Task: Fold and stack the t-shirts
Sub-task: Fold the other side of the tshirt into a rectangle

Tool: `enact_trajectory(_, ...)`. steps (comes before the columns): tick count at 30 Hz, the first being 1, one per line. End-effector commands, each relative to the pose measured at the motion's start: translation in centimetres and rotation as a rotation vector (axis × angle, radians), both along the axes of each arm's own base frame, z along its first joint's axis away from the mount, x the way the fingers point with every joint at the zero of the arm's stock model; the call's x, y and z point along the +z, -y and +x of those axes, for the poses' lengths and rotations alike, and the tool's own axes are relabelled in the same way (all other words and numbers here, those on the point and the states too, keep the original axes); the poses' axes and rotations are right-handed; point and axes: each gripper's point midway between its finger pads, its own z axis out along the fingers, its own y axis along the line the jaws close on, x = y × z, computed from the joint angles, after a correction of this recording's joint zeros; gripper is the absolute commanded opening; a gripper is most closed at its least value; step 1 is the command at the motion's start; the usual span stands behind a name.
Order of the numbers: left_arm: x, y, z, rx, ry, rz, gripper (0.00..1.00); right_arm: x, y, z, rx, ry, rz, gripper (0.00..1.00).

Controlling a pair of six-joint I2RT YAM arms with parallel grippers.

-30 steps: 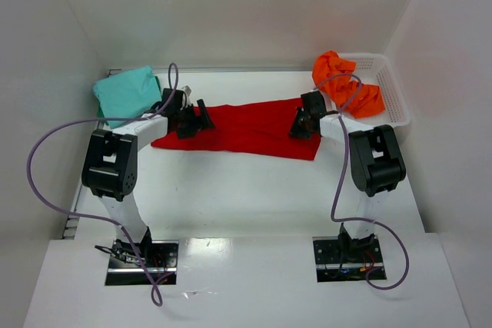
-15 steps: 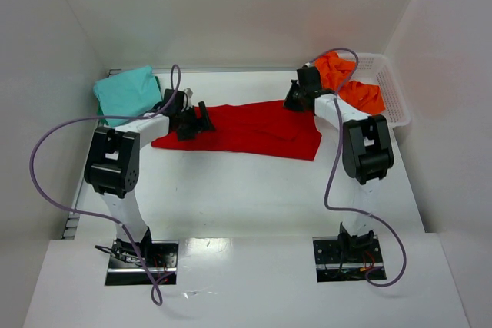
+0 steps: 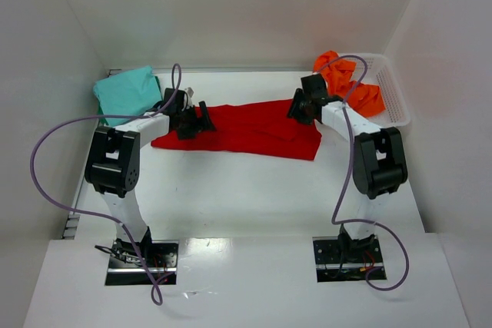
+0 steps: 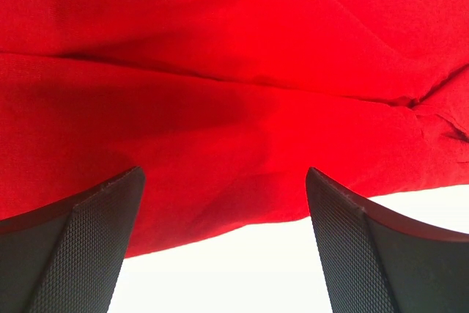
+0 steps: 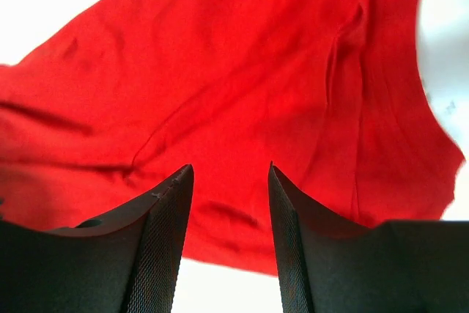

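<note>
From above: bright red t-shirt (image 3: 246, 130) laid out as a long, flattish, wrinkled band, broader toward its right end, stretched between the two grippers. Over its left end, left gripper (image 3: 204, 117), jaws spread wide, nothing between them. Over its far right corner, right gripper (image 3: 296, 110), jaws parted, not closed on the cloth. Beyond and to the left of the left gripper, apart from the red cloth, teal-turquoise t-shirt (image 3: 127, 91) folded into a thick pad. Just beyond and to the right of the right gripper, orange t-shirt (image 3: 350, 88) bunched up in the white mesh basket (image 3: 393, 105). Through the left wrist camera: red cloth filling almost everything ahead of the jaws, one long fold line running across it, its near hem passing between the widely spread tips, bare white table (image 4: 220, 276) on the near side of that hem. Through the right wrist camera: red cloth under and ahead of the jaws, creased, with seams running away from the camera, white table past its edges; jaws standing apart with a clear gap, cloth showing through it, nothing pinched.
</note>
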Motion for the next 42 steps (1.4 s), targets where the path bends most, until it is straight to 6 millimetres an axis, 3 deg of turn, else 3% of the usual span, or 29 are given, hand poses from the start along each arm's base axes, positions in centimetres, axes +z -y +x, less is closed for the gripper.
enact_trajectory(1, 0.9, 0.4, 0.9, -0.023, 0.031, -0.014, 0.98, 2.4, -0.2, -1.2, -0.020, 0.049, 0.002, 0.51)
enact_trajectory(12, 0.7, 0.2, 0.8, -0.017, 0.023, -0.004, 0.98, -3.9, -1.7, -3.7, 0.024, -0.102, -0.070, 0.51)
enact_trajectory(26, 0.3, 0.2, 0.8, -0.017, 0.014, -0.003, 0.98, -5.3, -0.5, -4.6, 0.010, -0.148, -0.158, 0.51)
enact_trajectory(32, 0.3, 0.2, 0.8, -0.017, 0.014, -0.003, 0.98, -6.4, -1.5, -5.7, 0.050, -0.173, -0.176, 0.51)
enact_trajectory(38, 0.3, 0.2, 0.8, -0.017, 0.014, -0.003, 0.98, -6.9, -2.1, -5.6, 0.064, -0.176, -0.170, 0.29)
enact_trajectory(42, 0.3, 0.2, 0.8, -0.017, 0.014, -0.003, 0.98, -6.9, -1.9, -5.5, 0.058, -0.174, -0.178, 0.05)
